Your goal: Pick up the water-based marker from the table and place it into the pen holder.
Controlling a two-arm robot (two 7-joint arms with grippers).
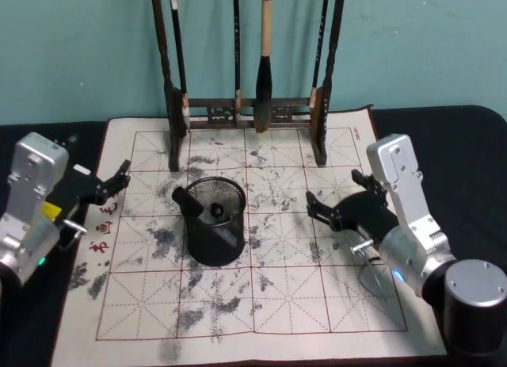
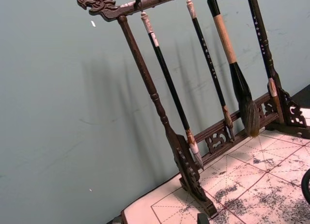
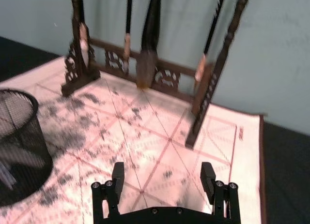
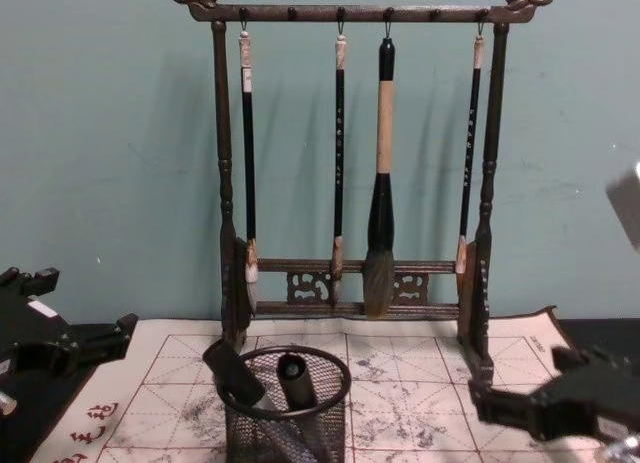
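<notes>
The black mesh pen holder [image 1: 212, 244] stands on the cream grid mat [image 1: 277, 303], near its middle. Two dark markers sit inside it: one [image 4: 232, 371] leans out over the rim toward my left, the other [image 4: 296, 375] stands nearly upright. My right gripper [image 1: 336, 191] hovers open and empty over the mat, to the right of the holder [image 3: 19, 146]; its fingers [image 3: 117, 173] spread wide in the right wrist view. My left gripper [image 1: 115, 185] stays open at the mat's left edge, apart from the holder.
A tall dark wooden brush rack [image 4: 350, 283] with several hanging brushes stands at the back of the mat, against the teal wall. The black table [image 1: 475, 137] shows around the mat. Bare mat lies in front of the holder.
</notes>
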